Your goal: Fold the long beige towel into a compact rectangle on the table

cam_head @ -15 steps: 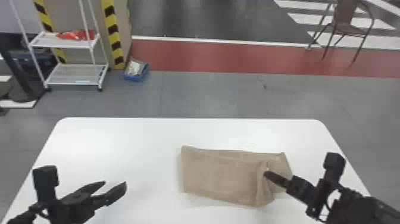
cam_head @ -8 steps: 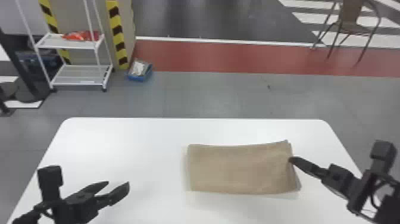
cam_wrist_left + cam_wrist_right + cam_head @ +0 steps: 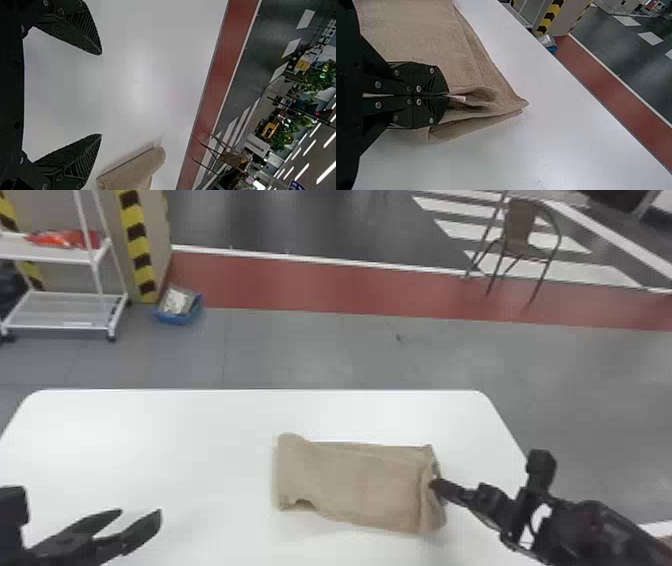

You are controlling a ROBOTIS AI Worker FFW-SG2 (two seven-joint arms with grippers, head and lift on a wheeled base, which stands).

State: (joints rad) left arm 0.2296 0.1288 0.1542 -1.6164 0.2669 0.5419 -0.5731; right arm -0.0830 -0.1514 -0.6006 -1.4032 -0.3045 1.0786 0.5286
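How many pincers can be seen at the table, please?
2: the left pincer, open over the left side of the table, and the right pincer, shut on the right end of the towel.

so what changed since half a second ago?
The right end of the towel has bunched and come nearer the robot with the right gripper, now shut on it; whether it gripped then, can't tell. The left end has rumpled. Head view has swung right. Left gripper: still open, off the towel.

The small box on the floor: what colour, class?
The box is blue, clearest in the head view.
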